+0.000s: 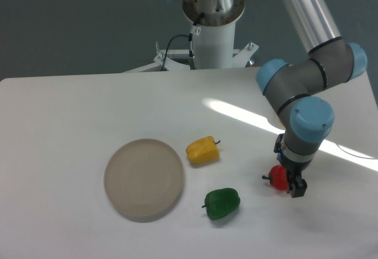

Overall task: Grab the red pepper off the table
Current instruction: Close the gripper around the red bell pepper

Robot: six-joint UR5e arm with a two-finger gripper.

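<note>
Near the right edge of the table (71, 111), the gripper (289, 182) hovers over the red pepper (277, 177), jaws open above it, and its glossy, rounded skin could slip out when lifted.

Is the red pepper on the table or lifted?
On the table: the gripper is open above the red pepper, not holding it.

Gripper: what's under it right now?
The red pepper sits under the gripper, on the table; its left side and stem show. Its right side is covered by the gripper, but the fingers aren't touching it.
</note>
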